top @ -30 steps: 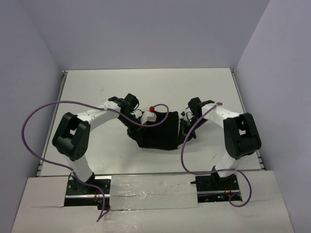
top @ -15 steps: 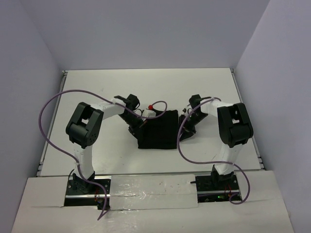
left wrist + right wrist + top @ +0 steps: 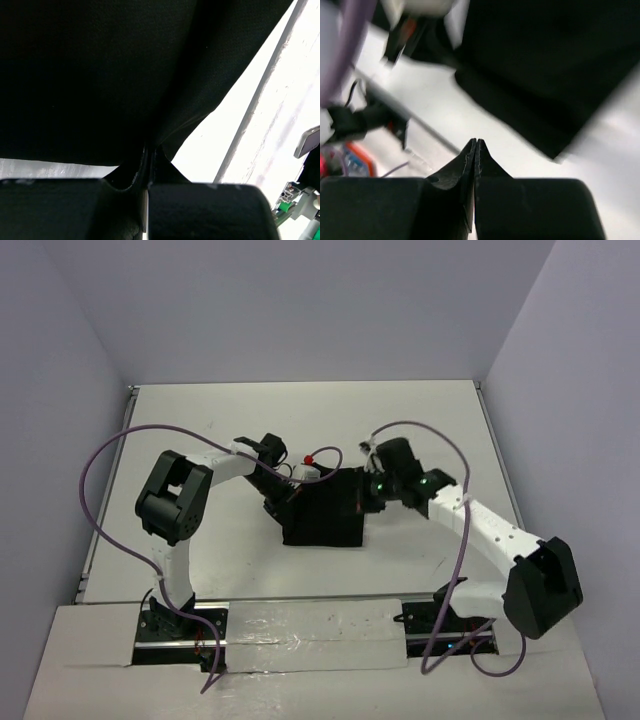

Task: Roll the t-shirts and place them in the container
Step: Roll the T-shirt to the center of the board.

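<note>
A black t-shirt [image 3: 325,515] lies folded into a compact rectangle in the middle of the white table [image 3: 300,420]. My left gripper [image 3: 285,502] is at its left edge. In the left wrist view the black fabric [image 3: 100,75] fills the frame and runs down into the closed tips of the left gripper [image 3: 151,149], which is shut on the shirt's edge. My right gripper [image 3: 366,502] hovers at the shirt's right edge. In the blurred right wrist view the right gripper [image 3: 476,141] is shut and empty over bare table, with the shirt [image 3: 555,65] ahead of it.
Purple cables [image 3: 100,470] loop from both arms. A small red part [image 3: 311,459] sits on the left wrist above the shirt's far edge. Walls close the table on three sides. A taped board [image 3: 300,625] spans the near edge between the bases.
My right arm has swung out, its elbow now far to the right, and its gripper has shifted left onto the shirt's right edge. The shirt has kept about the same width. My left arm barely moved.
</note>
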You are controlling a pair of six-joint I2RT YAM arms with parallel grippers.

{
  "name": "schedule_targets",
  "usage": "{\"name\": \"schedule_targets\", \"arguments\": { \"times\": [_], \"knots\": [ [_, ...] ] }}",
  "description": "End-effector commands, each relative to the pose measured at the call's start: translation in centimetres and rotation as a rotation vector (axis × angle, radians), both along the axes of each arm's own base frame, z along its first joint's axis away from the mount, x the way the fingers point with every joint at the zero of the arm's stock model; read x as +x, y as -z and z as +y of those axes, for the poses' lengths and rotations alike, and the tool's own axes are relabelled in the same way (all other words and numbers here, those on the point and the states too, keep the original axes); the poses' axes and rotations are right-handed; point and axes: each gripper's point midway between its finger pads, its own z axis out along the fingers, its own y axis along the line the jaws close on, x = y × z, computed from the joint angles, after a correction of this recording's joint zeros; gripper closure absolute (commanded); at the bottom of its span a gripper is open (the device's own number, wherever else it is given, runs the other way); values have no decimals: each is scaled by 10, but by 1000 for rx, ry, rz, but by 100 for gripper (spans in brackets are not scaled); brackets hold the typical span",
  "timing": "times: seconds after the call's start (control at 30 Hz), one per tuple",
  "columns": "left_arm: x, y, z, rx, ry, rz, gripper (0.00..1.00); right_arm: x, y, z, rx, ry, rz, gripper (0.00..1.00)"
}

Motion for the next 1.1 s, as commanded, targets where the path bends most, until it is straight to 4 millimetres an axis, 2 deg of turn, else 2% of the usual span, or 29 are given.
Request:
{"name": "schedule_targets", "arguments": {
  "times": [0.0, 0.03, 0.13, 0.27, 0.33, 0.5, 0.7, 0.8, 0.93, 1.07],
  "knots": [
    [18, -11, -10, -35, -18, -64, 100, -21, 0, 49, 185, -9, -12, 100],
    [20, -12, -11, -35, -20, -68, 100, -27, 1, 59, 213, -20, -11, 100],
    [21, -12, -11, -33, -29, -66, 100, -18, 19, 69, 249, 39, 8, 100],
    [26, -14, -14, -35, -39, -81, 99, -11, 53, 69, 210, 97, 58, 100],
    [28, -15, -14, -33, -43, -84, 99, -5, 63, 69, 196, 118, 57, 100],
    [28, -14, -12, -17, -50, -88, 98, -3, 101, 62, 106, 151, 129, 100],
    [26, -9, -8, 2, -56, -82, 96, 3, 104, 54, 51, 169, 106, 100],
    [26, -10, -7, 0, -51, -90, 87, 7, 113, 50, 29, 180, 104, 100],
    [33, -14, -5, 19, -49, -133, 82, 11, 131, 42, -6, 205, 137, 100],
    [39, -21, -2, 34, -35, -168, 73, 16, 135, 39, -17, 203, 139, 100]
  ]
}}
